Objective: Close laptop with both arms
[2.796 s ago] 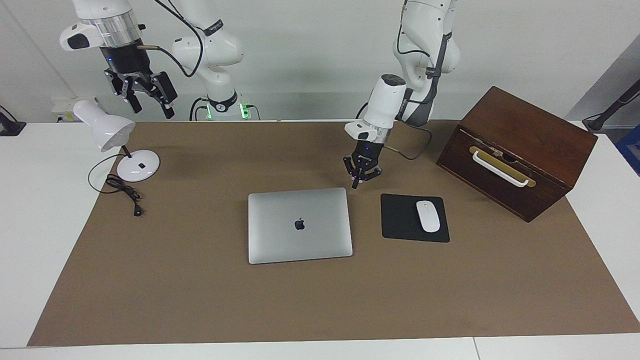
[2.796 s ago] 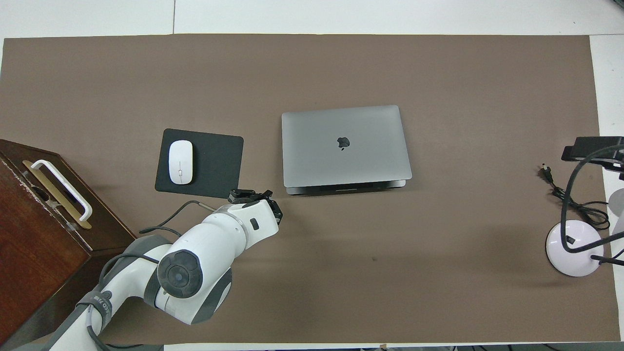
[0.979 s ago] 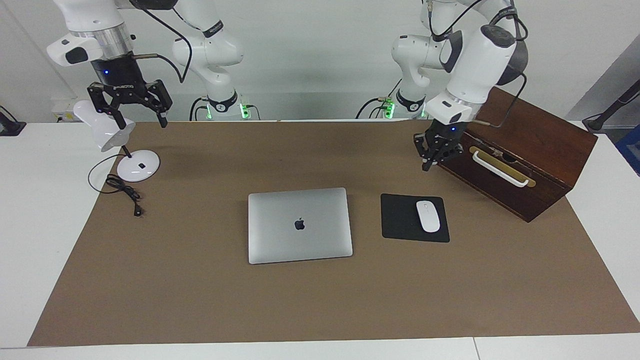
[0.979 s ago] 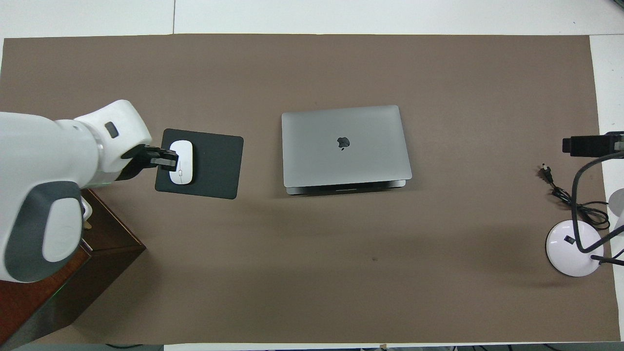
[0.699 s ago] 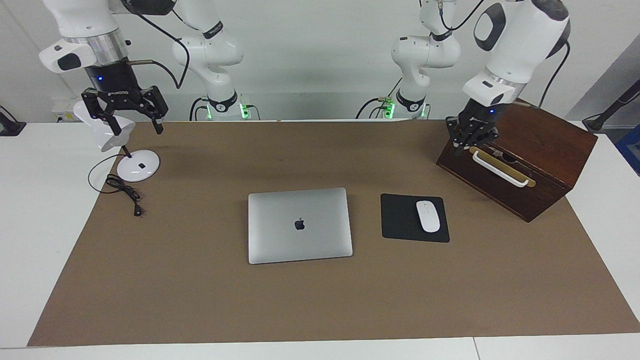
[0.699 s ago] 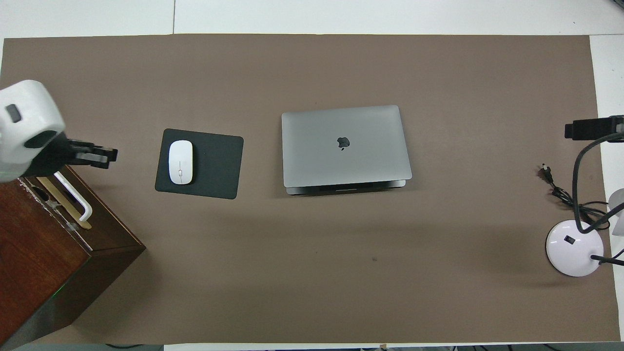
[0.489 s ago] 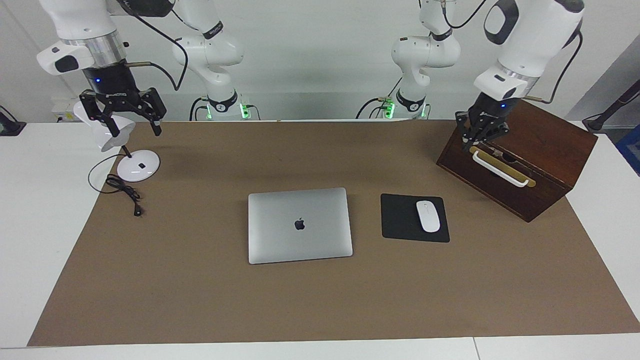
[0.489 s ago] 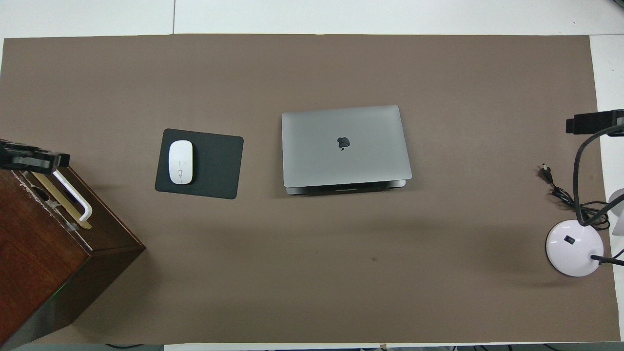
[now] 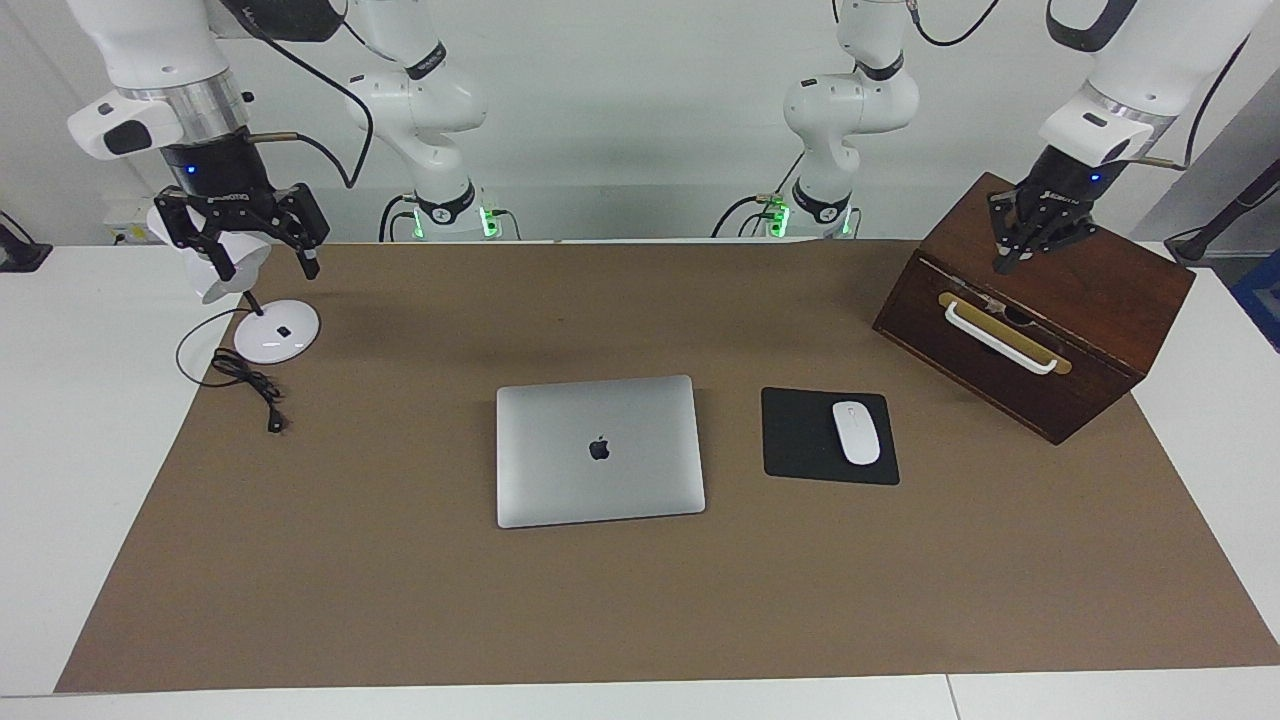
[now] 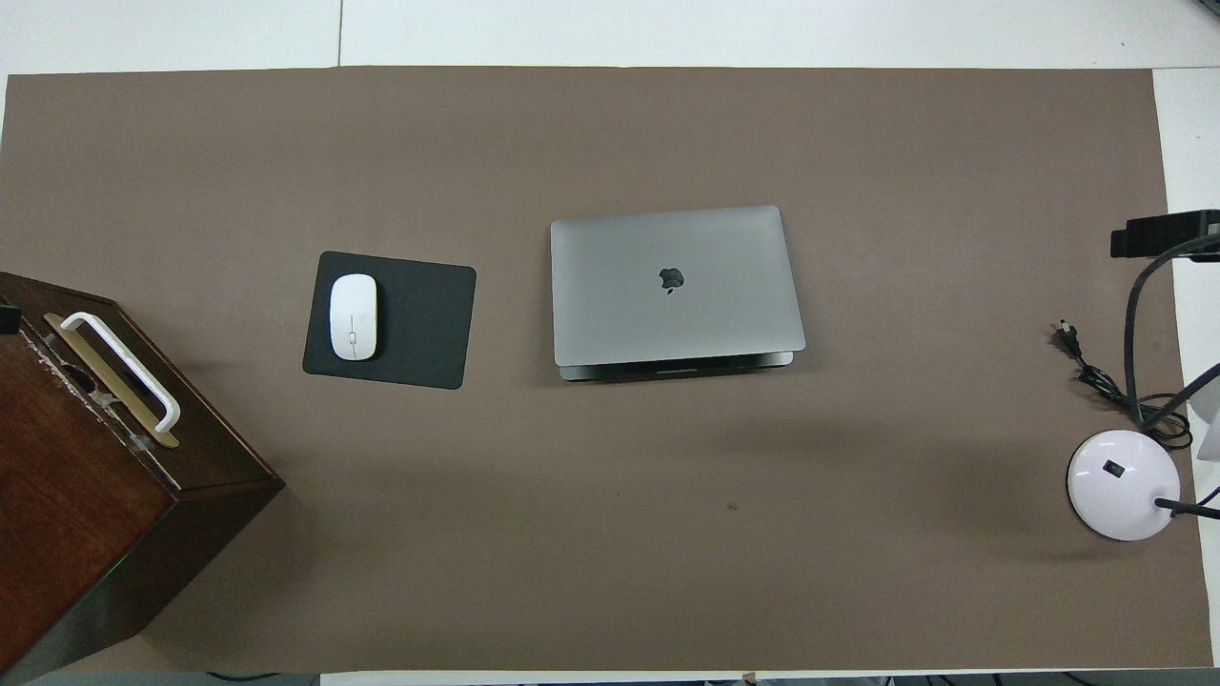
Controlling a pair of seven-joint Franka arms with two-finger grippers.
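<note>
Flat, the shut laptop (image 9: 600, 450), hinge edge away from the robots, long axis crosswise.

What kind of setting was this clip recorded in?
Probably a robotics lab's mock office desk: a closed laptop, a white mouse on a black pad, and a desk lamp on a brown mat.

White table (image 9: 60, 420), brown mat (image 9: 400, 600) over most of top. Plain white wall (image 9: 620, 120) at robots' end. White desk lamp (image 9: 262, 325) toward right arm's end, cord coiled beside base. Dark wooden box (image 9: 1060, 290) toward left arm's end. Lighting even.
</note>
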